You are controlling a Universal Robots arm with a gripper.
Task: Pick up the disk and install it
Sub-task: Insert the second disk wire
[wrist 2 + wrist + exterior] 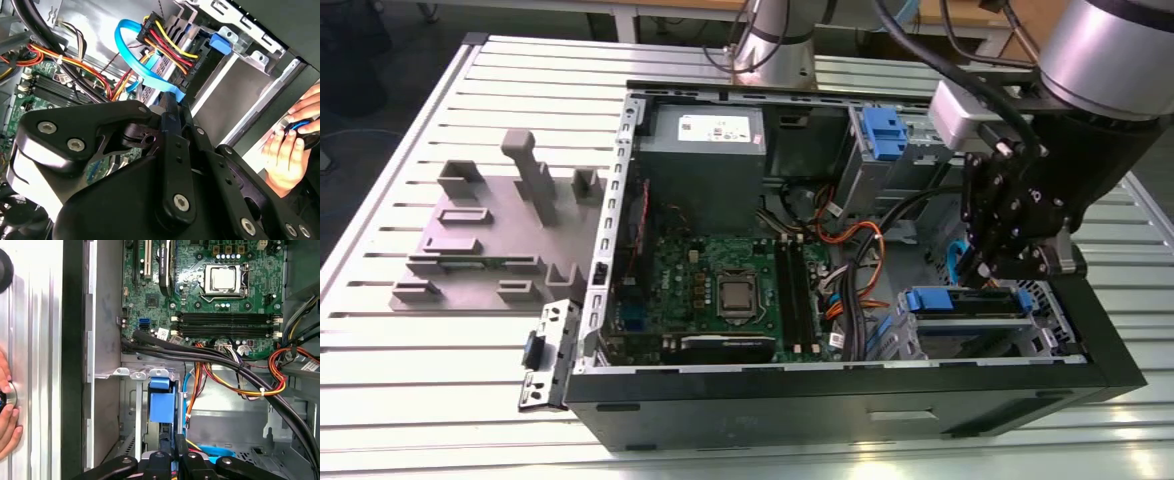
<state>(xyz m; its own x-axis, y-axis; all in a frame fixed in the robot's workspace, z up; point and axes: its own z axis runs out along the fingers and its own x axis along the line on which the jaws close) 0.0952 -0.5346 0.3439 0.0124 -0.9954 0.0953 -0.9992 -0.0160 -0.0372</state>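
My gripper [983, 272] hangs inside the open computer case [854, 400], at its corner on the exterior view's right, just above the metal drive cage [1047, 335]. In the second wrist view the fingers [170, 107] are pressed together with nothing between them. A flat grey slab with a blue end, which looks like the disk [974, 303], lies in the cage right under the fingertips. In the first wrist view the gripper [175, 454] points at a blue plastic piece [162, 401] on the cage [131, 415]; I cannot tell whether that piece is a latch or a rail.
Bundled power cables [235, 377] and a blue data cable [131, 55] run close to the gripper. The motherboard [720, 290] fills part of the case floor. A second blue-latched cage [881, 135] stands behind. A person's hand [290, 145] rests beside the case. Grey fixtures [494, 230] stand on the table [440, 380].
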